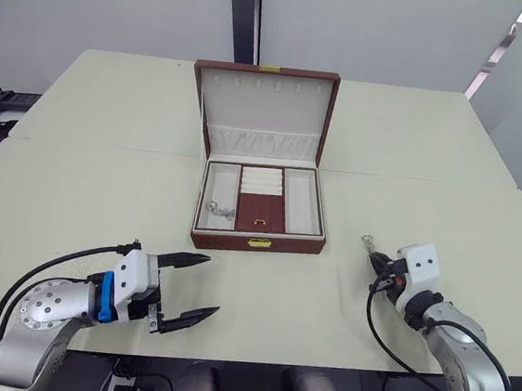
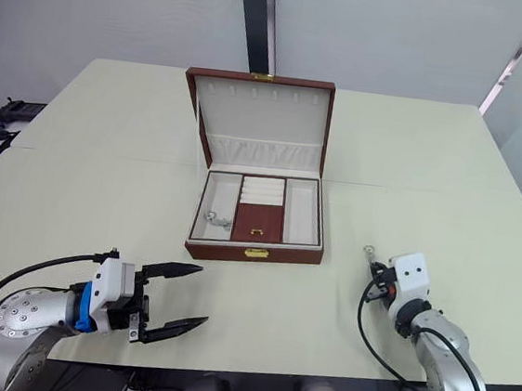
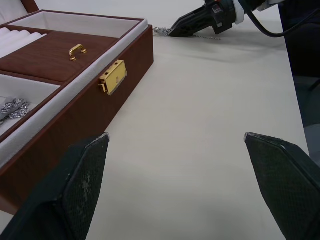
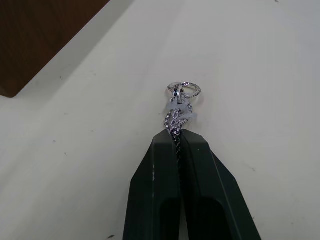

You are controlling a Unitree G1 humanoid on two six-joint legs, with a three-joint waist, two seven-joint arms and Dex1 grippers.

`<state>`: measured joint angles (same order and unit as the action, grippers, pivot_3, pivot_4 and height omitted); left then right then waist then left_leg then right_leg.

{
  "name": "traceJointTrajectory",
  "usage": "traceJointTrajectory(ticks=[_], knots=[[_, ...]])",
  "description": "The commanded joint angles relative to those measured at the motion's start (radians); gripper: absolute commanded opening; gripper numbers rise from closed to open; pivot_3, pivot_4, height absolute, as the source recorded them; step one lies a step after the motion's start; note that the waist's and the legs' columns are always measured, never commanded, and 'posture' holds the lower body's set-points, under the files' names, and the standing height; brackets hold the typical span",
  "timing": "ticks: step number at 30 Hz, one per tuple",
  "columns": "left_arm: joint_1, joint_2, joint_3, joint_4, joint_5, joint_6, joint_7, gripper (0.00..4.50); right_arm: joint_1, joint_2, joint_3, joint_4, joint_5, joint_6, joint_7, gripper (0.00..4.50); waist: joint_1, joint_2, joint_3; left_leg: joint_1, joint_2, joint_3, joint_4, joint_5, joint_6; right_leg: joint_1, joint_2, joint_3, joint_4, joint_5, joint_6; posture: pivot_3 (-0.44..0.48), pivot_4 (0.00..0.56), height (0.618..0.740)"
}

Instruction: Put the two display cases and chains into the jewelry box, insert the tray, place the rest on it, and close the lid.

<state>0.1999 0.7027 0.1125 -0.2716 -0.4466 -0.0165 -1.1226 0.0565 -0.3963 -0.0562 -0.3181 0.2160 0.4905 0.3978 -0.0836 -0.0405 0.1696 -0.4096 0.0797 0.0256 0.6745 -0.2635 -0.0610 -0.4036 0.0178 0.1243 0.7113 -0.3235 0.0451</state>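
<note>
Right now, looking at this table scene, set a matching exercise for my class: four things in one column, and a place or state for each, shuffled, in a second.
Things
1. jewelry box
2. left gripper
3. right gripper
4. chain in the box

Places or states
A. lying in the box's left compartment
B. fingers spread wide, holding nothing
C. lid raised upright
D. fingers pinched on a silver chain

Pairs: 1-C, 2-B, 3-D, 4-A

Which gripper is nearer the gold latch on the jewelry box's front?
Left. The left gripper, open, hovers just front-left of the gold latch; the right gripper, shut on a chain, sits farther off to the jewelry box's right.
</note>
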Motion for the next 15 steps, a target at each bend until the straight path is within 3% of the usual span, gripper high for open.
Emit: traceJointTrajectory(ticks=[1, 15], knots=[[-0.001, -0.005, -0.007, -0.046, -0.002, 0.008, 0.017, 4.50, 0.003, 0.000, -0.009, 0.002, 0.033, -0.022, 0.042, 0.03, 0.000, 0.000, 0.000, 0.000, 0.000, 0.000, 0.000, 0.000, 0.000, 0.000, 0.000, 0.000, 0.000, 0.000, 0.000, 0.000, 0.150, 0.740], [-0.022, -0.015, 0.015, -0.095, -0.041, 0.089, 0.103, 4.50, -0.048, -0.059, -0.132, -0.113, 0.260, -0.005, 0.197, 0.03, 0.001, 0.002, 0.001, 0.000, 0.000, 0.000, 0.000, 0.000, 0.000, 0.000, 0.000, 0.000, 0.000, 0.000, 0.000, 0.000, 0.150, 0.740]])
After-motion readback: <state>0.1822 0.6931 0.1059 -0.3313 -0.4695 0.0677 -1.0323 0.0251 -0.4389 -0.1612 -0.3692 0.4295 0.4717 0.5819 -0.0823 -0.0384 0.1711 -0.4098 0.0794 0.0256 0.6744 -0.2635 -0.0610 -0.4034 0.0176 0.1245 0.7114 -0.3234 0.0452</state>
